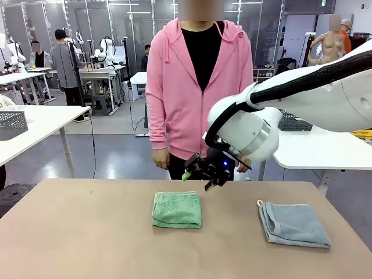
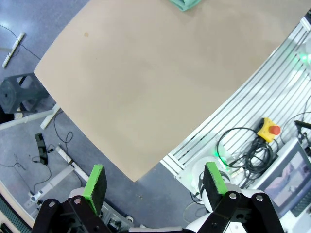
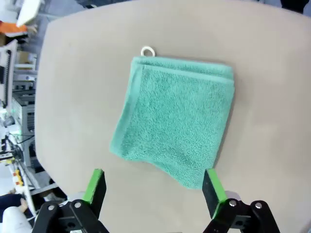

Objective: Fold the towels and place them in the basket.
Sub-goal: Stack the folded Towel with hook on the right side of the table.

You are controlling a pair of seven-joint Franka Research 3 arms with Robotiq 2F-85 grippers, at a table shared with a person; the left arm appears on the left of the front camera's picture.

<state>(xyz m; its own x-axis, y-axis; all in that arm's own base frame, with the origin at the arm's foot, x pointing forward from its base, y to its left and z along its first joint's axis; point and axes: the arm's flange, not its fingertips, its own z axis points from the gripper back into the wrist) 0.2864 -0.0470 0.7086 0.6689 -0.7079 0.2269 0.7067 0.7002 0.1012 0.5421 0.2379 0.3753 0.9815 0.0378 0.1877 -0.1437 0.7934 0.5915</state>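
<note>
Right gripper (image 1: 202, 172) hangs above the table (image 1: 87, 232), just behind the folded green towel (image 1: 177, 210), with its fingers spread wide and holding nothing. From its wrist camera the green towel (image 3: 175, 119) lies flat below the green pads (image 3: 95, 187). Left gripper (image 2: 154, 182) is also spread, empty, over the table's corner. To the right of the green towel lies the folded blue-grey towel (image 1: 293, 224), well apart from it.

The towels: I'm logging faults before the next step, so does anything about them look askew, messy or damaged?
Nothing stands out. The green towel and the blue-grey towel both lie folded flat on the table, apart from each other. The open right gripper hovers above the green one, touching nothing.
</note>
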